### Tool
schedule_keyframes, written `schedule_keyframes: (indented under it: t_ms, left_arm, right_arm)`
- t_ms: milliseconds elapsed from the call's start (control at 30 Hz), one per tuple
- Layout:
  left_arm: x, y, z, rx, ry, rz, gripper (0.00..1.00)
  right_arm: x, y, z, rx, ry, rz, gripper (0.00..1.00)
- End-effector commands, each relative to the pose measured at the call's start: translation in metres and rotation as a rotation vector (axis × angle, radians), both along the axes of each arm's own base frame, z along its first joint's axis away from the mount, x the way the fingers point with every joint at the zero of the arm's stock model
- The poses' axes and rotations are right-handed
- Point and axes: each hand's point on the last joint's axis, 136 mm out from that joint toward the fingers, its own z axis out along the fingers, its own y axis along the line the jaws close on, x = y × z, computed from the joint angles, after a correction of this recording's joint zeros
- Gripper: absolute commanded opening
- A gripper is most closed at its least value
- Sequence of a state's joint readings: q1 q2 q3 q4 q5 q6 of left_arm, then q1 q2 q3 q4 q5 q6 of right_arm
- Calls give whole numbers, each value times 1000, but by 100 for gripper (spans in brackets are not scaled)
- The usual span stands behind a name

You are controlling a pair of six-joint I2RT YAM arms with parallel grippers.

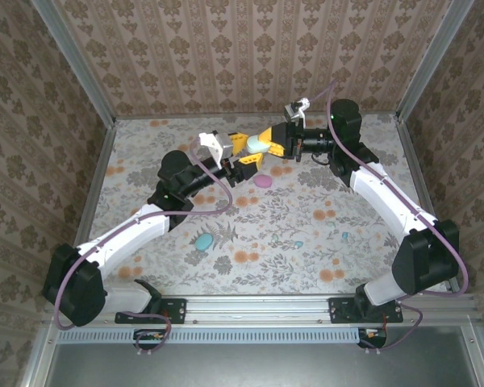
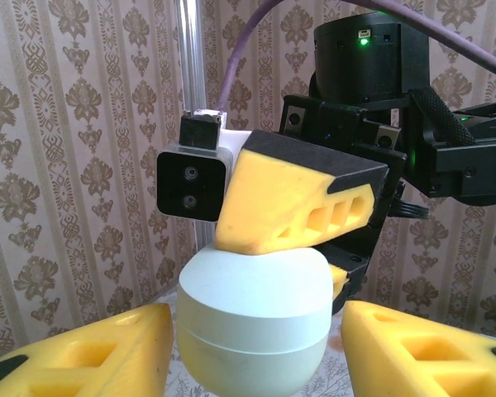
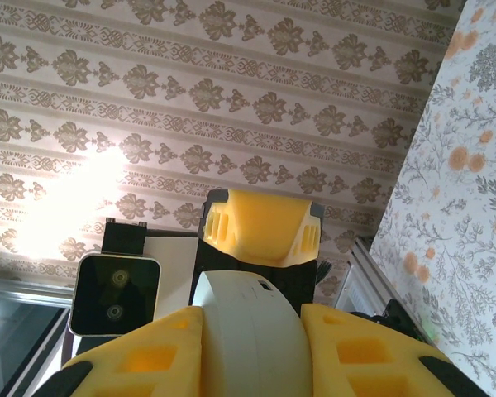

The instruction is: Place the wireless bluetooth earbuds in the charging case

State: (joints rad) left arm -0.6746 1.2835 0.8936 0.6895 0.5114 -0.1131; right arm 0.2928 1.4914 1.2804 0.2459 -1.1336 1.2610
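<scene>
A pale mint egg-shaped charging case (image 1: 258, 144), closed along its seam, hangs in the air at the back middle of the table. My right gripper (image 1: 268, 143) is shut on the case (image 3: 248, 331), its yellow fingers (image 3: 157, 356) pressing both sides. In the left wrist view the case (image 2: 252, 318) sits between my left gripper's (image 2: 256, 351) yellow fingers (image 2: 91, 356) with a thin gap on each side, so my left gripper (image 1: 244, 156) is open around it. Two tiny earbuds lie on the table, a blue earbud (image 1: 299, 243) and a mint earbud (image 1: 345, 237).
A pink oval case (image 1: 264, 182) lies on the floral table just below the grippers. A teal oval case (image 1: 202, 240) rests nearer the left arm. Patterned walls enclose the table on three sides, and a metal rail (image 1: 258, 305) runs along the near edge.
</scene>
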Motion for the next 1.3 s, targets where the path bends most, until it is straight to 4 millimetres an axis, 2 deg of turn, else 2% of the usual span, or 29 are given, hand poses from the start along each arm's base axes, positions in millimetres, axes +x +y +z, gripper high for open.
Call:
schedule_keyframes:
  t_ms: [0, 467, 667, 900, 1267]
  left_arm:
    - [-4, -4, 19, -40, -28, -28, 56]
    - [-5, -7, 21, -40, -25, -32, 55]
    - [-4, -8, 19, -37, -20, -31, 50]
    - [-3, -10, 16, -26, -14, -34, 53]
    - [-4, -10, 18, -28, -20, -37, 42]
  right_arm:
    - [-12, 1, 20, 25, -66, 11, 19]
    - [-16, 2, 20, 28, -72, 15, 19]
    - [-17, 3, 23, 31, -80, 16, 20]
    - [-16, 3, 26, 37, -83, 15, 20]
    - [-16, 3, 19, 30, -69, 15, 21]
